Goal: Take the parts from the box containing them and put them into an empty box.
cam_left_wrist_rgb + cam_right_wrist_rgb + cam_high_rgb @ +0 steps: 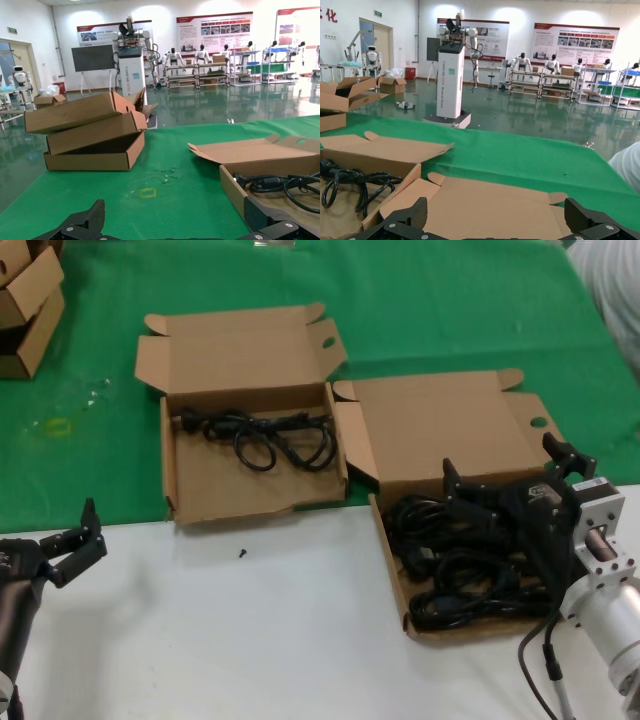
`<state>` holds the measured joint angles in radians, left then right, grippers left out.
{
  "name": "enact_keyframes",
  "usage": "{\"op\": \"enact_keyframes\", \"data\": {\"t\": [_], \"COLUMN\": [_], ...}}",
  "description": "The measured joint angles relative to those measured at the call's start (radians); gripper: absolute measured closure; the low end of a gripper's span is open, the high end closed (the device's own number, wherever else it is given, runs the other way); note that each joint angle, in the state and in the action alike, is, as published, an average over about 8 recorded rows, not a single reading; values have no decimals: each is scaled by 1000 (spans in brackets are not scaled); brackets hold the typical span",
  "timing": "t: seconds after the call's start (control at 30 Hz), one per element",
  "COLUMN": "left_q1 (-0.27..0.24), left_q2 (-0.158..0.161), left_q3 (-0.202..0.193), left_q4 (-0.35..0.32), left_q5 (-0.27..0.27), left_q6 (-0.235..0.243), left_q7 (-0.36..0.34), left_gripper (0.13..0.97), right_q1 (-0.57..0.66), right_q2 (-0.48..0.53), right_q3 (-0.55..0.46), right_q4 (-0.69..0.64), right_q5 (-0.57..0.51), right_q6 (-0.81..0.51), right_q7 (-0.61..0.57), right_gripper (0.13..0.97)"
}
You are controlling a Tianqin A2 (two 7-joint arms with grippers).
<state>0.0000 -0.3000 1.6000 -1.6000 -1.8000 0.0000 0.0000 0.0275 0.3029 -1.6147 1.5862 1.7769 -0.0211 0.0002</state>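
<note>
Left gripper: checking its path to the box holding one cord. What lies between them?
Head view: white table between left gripper and that box, with a small black item on it in front of the box.

Left gripper (170,225) fingertips spread apart along bottom edge. Lower right: open cardboard box (235,187) holding a black power cord (280,184), lid flap (250,150) laid back. Left of centre: stacked cartons (90,132) on green cloth (175,165).

Black left gripper (88,535) idle at near-left, fingers spread. Black right gripper (510,478) extended forward, fingers spread wide.
</note>
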Motion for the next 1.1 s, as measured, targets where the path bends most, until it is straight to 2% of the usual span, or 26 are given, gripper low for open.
{"op": "enact_keyframes", "data": {"t": [1.1], "left_q1": [0], "left_q2": [0], "left_q3": [0], "left_q4": [0], "left_q5": [0], "left_q6": [0], "left_q7": [0], "left_gripper": [132], "right_q1": [0], "right_q2": [0], "right_q3": [0], "right_q4": [0], "right_q5": [0], "right_q6": [0], "right_q7": [0], "right_gripper": [129]}}
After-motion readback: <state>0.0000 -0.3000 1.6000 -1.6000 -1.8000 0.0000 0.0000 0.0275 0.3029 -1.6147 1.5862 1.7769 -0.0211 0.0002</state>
